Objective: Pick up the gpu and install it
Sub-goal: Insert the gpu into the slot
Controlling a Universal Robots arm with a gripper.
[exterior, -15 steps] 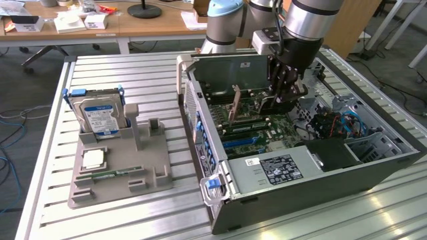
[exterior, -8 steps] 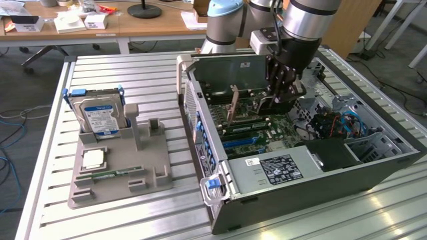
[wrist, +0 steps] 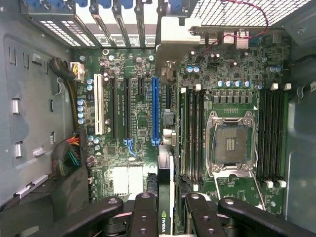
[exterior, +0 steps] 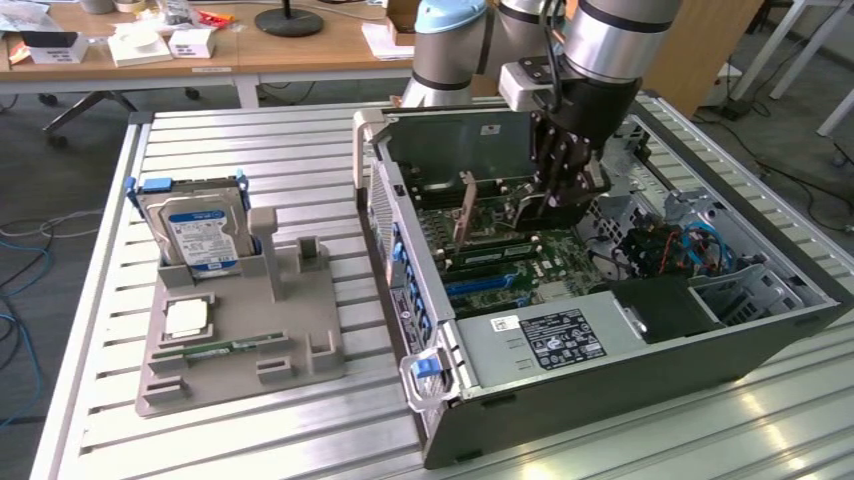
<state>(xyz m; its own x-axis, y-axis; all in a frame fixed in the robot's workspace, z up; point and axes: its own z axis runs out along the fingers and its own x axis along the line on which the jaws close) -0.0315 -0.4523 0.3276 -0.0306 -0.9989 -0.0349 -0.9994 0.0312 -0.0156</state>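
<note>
Slatted table (exterior: 254, 150), desks (exterior: 307, 45) beyond, gpu (wrist: 164, 220) in end effector (wrist: 170, 210)

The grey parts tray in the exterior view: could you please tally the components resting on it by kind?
Hard drive: 1
Memory stick: 1
Square silver chip: 1
Total: 3

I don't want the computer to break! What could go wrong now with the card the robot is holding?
1. The gripper holds the gpu close beside the long blue slot. If it isn't lined up properly, pushing down could bend the card or hurt the slot.
2. The memory slots sit right next to it, so the card might bump them.
</note>
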